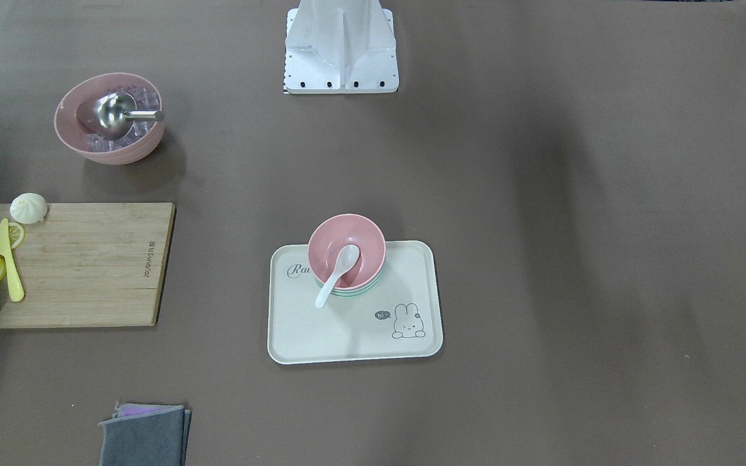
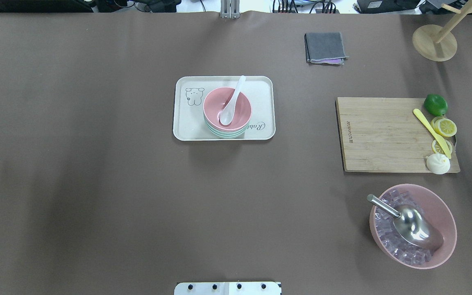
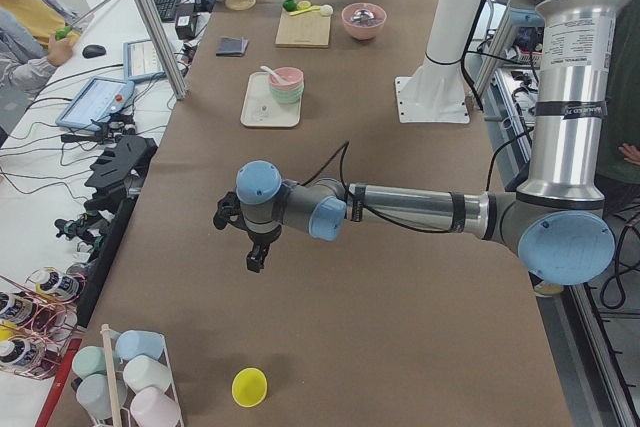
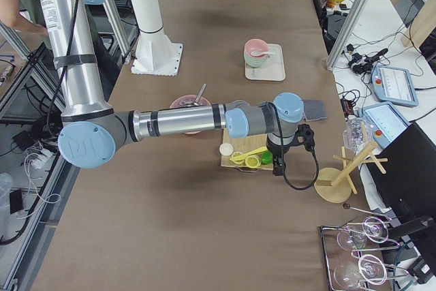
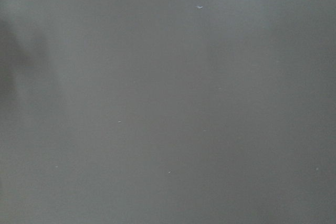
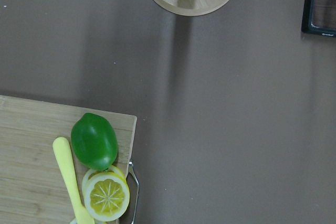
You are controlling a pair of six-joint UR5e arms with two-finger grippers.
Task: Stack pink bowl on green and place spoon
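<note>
Worktop (image 2: 96, 184): brown covering across the whole surface; we list the items as the overhead view runs, left to right.
Left tool (image 3: 256, 259): on the near arm in the left side view, raised over bare worktop and well apart from the tray. Its fingers are apart. Its wrist camera shows us only plain brown surface.
Tray (image 2: 182, 123): cream, rounded corners, a rabbit drawing at one end; it lies flat near the middle of the worktop.
Green bowl (image 2: 223, 134): on the tray; we see its rim and side, showing under the pink one.
Pink bowl (image 2: 240, 106): nested upright in the green bowl.
Spoon (image 2: 232, 102): white. Its scoop end rests inside the pink bowl and its handle leans out over the rim.
Cloth (image 2: 325, 47): grey, folded, with a purple edge showing beneath.
Cutting board (image 2: 375, 135): wooden. It carries a lime (image 2: 436, 105), lemon slices (image 2: 445, 127), a yellow knife (image 2: 430, 132) and a white bun (image 2: 438, 164) along one end.
Ice bowl (image 2: 445, 213): larger, pink, filled with clear cubes, with a metal scoop (image 2: 412, 223) lying in it.
Wooden stand (image 2: 434, 43): round base, at the far corner.
Right tool (image 4: 278, 166): on the near arm in the right side view, pointing down over bare worktop beyond the lime end of the board. It is open.
</note>
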